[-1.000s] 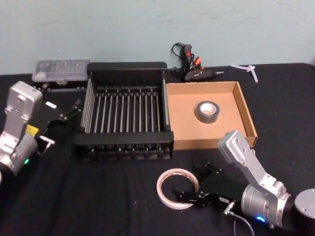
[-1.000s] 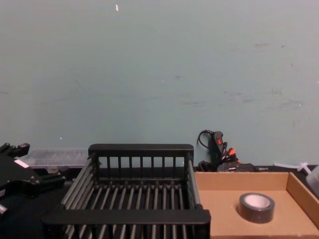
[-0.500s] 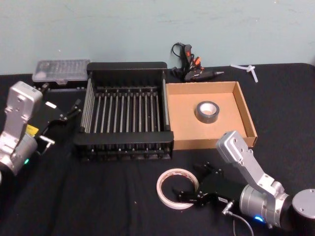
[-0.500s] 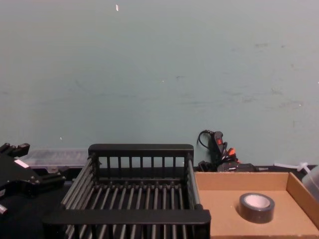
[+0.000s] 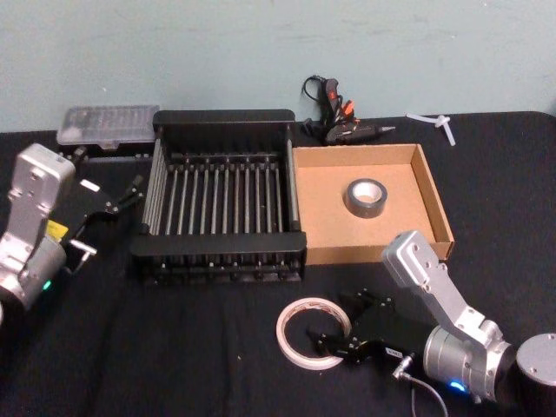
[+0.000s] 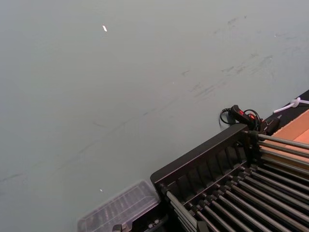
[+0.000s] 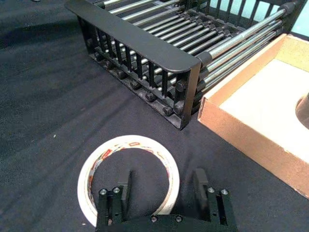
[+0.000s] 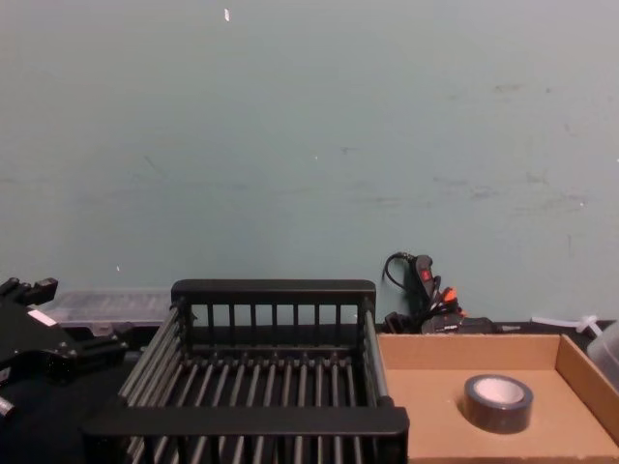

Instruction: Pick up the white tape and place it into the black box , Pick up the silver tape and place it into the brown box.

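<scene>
Right gripper (image 7: pixel 161 186) — nearer white tape (image 7: pixel 128 179)

A scuffed pale blue-green wall (image 8: pixel 309 145) rises behind a table (image 5: pixel 174 347) draped in black cloth.

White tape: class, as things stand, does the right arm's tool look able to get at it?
Probably yes: the right tool is open with one finger inside the white tape and one outside; nothing blocks it.

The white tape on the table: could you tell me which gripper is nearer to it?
The right gripper, open, straddles the near rim of the white tape. The left gripper hangs far off, left of the black box.
</scene>
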You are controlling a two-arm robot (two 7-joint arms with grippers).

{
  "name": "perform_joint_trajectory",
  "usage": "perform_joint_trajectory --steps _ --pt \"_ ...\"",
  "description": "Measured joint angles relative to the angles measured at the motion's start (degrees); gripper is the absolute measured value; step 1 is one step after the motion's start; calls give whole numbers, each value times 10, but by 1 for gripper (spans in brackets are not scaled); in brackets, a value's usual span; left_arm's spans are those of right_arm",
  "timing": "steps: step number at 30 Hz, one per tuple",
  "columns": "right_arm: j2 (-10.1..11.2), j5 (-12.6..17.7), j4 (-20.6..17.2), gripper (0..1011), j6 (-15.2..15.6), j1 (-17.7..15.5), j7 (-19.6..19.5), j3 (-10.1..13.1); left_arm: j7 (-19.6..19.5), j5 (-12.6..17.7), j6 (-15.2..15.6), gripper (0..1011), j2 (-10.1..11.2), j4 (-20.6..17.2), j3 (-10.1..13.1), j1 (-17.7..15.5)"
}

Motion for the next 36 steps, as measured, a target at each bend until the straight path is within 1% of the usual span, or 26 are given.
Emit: perform_joint_trajectory --steps 3,4,5,7,8,12,15,36 --pt "0 0 0 773 0 0 0 0 0 0 0 1001 0 0 0 0" --pt "0 0 0 758 0 0 0 0 0 0 0 1001 0 0 0 0" --pt "0 0 0 716 0 0 0 0 0 0 0 1001 0 0 0 0" --pt "0 0 0 677 0 0 0 0 0 0 0 1001 0 0 0 0" --pt "0 0 0 621 0 0 0 0 0 0 0 1001 0 0 0 0" --pt "0 0 0 513 0 0 0 0 0 0 0 1001 0 0 0 0" --pt "0 0 0 405 0 0 0 0 0 0 0 1001 0 0 0 0" --pt "0 0 0 257 0 0 1 0 0 0 0 1001 0 0 0 0"
